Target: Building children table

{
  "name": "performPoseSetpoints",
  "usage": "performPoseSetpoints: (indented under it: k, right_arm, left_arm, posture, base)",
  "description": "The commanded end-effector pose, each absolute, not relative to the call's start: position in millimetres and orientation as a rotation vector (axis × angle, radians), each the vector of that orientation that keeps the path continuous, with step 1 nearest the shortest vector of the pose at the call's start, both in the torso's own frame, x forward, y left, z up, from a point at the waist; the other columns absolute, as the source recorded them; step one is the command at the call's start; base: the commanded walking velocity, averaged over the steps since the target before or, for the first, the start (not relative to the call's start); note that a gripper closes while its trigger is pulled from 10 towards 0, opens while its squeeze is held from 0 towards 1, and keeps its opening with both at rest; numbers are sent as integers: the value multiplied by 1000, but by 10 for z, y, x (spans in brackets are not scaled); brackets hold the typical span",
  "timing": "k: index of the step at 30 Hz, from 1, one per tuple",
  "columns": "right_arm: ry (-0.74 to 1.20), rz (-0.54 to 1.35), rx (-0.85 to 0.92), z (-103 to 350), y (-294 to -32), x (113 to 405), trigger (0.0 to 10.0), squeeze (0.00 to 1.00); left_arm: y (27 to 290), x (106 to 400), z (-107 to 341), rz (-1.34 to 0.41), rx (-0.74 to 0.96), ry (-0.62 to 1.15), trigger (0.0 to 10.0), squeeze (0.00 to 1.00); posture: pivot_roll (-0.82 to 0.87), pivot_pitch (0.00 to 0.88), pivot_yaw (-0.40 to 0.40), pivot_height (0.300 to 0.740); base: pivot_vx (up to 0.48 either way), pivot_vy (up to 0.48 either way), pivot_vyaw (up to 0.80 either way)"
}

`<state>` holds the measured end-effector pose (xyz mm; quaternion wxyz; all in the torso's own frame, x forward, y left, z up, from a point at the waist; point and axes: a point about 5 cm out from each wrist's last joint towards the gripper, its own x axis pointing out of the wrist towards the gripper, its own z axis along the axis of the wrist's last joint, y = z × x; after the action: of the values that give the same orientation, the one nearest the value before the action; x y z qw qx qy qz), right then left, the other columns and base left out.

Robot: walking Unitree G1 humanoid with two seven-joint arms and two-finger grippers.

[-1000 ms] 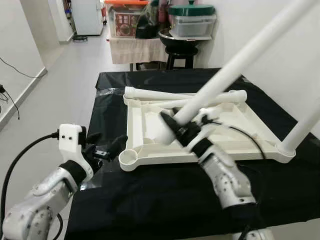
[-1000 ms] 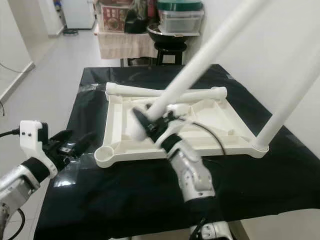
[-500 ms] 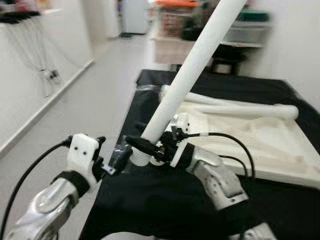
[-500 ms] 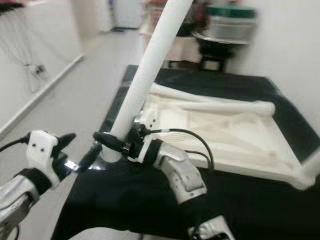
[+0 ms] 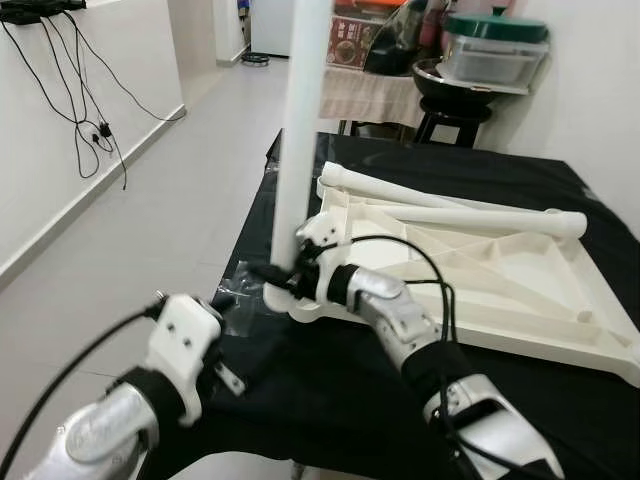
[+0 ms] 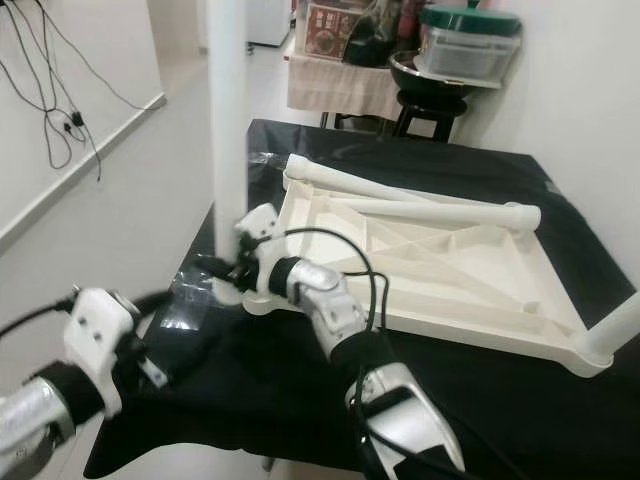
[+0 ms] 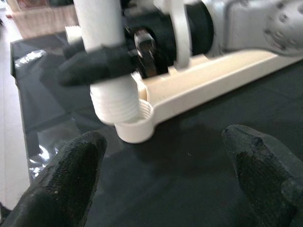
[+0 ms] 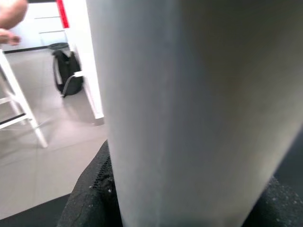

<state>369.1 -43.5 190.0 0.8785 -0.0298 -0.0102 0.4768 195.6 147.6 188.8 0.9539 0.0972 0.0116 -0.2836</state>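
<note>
The cream children's table top (image 5: 480, 270) lies upside down on a black-covered table (image 5: 330, 390). My right gripper (image 5: 272, 272) is shut on a long white leg (image 5: 300, 130) and holds it upright. The leg's threaded end (image 7: 116, 106) sits just over the round socket (image 7: 135, 125) at the top's near left corner. My left gripper (image 7: 165, 161) is open, low and in front of that corner, with its fingers (image 7: 71, 175) spread wide and holding nothing. Two loose legs (image 5: 450, 205) lie across the top. Another leg (image 6: 610, 335) stands at the near right corner.
Bare floor (image 5: 150, 220) runs along the left of the table, beside a white wall with hanging cables (image 5: 90, 110). Behind the table stand a black stool (image 5: 445, 110) and a shelf of bins (image 5: 495, 45). The table's front edge is close to my arms.
The camera has swung left. The white leg has gone from tilted to upright, and its lower end has moved from the middle of the top to the near left corner socket.
</note>
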Motion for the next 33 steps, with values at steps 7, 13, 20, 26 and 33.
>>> performPoseSetpoints:
  k: [7, 13, 20, 26, 33]
  right_arm:
    - [-33, 979, -37, 1908, -471, 3713, 10000, 0]
    - [-101, 966, 101, 2080, -637, 3797, 10000, 0]
    - [-102, 999, 80, 2055, -645, 3812, 10000, 0]
    - [-126, 1126, 63, 2106, -649, 3772, 10000, 0]
    - [-136, 1314, -76, 2081, -611, 3664, 10000, 0]
  left_arm:
    - [1462, 1903, 1891, -599, 219, 39, 10000, 0]
    - [1692, 1696, 2036, -521, 256, 34, 10000, 0]
    - [1686, 1562, 2111, -529, 234, 24, 10000, 0]
    - [1683, 1494, 2143, -536, 206, 17, 10000, 0]
    - [1707, 1467, 2183, -559, 193, 12, 10000, 0]
  posture:
    - [170, 136, -116, 740]
    - [192, 230, -109, 740]
    - [210, 288, -94, 740]
    - [219, 335, -88, 740]
    - [221, 371, -91, 740]
  base:
    - [0, 0, 0]
    - [0, 0, 0]
    - [0, 0, 0]
    - [0, 0, 0]
    - [0, 0, 0]
